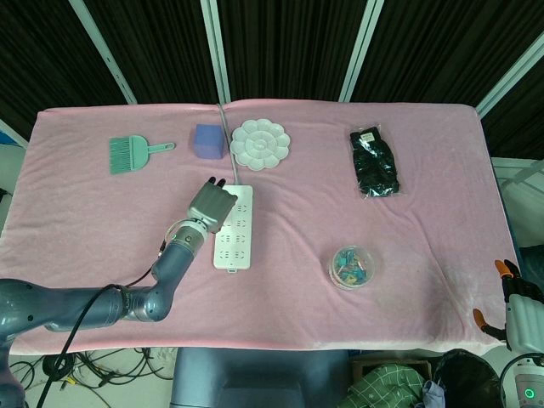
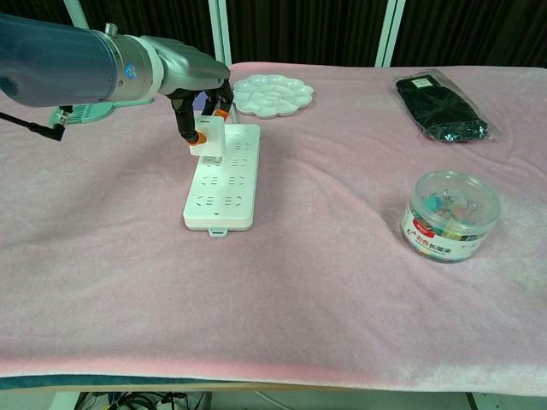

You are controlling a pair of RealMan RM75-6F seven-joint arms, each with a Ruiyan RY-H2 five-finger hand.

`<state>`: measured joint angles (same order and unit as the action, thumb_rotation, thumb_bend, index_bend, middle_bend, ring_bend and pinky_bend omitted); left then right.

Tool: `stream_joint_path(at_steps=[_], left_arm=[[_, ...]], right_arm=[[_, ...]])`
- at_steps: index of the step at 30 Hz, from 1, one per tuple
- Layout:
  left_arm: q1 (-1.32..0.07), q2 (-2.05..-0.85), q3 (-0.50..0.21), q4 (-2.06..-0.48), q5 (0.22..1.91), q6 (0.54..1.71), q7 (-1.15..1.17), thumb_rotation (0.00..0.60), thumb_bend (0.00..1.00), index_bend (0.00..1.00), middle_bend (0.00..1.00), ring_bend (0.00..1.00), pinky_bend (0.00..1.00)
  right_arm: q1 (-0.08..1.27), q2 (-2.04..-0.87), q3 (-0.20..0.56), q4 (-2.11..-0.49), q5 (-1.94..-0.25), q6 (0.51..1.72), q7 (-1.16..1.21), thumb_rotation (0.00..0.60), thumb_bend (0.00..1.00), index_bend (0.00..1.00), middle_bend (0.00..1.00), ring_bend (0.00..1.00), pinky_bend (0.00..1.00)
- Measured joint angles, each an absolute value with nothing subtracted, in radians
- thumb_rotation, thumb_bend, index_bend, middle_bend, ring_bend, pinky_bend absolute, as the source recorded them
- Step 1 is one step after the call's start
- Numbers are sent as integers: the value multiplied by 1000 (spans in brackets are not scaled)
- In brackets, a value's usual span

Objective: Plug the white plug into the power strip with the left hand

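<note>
The white power strip [image 1: 235,231] [image 2: 224,177] lies lengthwise on the pink cloth, left of centre. My left hand [image 1: 211,206] [image 2: 198,92] is over the strip's far left part. In the chest view it pinches the white plug [image 2: 212,137] between its fingertips, and the plug's underside is just above the strip's top face near the far sockets. The head view hides the plug under the hand. My right hand [image 1: 513,299] hangs off the table's near right corner, fingers apart and holding nothing.
The strip's grey cable [image 1: 223,119] runs to the table's back edge. Behind the strip sit a blue block [image 1: 207,140], a white paint palette [image 1: 260,143] [image 2: 273,94] and a green brush [image 1: 127,155]. A black bag [image 1: 374,161] [image 2: 443,109] and a clear tub of clips [image 1: 353,266] [image 2: 449,215] lie to the right.
</note>
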<state>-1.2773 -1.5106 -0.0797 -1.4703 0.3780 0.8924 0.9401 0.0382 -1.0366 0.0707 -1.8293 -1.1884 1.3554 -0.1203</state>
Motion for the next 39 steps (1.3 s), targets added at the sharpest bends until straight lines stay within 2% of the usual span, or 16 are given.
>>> stream_joint_path(at_steps=[39], left_arm=[[-1277,-1515,-59,-1460,396,882,906,600,451,549,539,135,186]], right_arm=[[39,-1035,70,-1830,-1188,1353,-122,600,228,0,39,176,136]])
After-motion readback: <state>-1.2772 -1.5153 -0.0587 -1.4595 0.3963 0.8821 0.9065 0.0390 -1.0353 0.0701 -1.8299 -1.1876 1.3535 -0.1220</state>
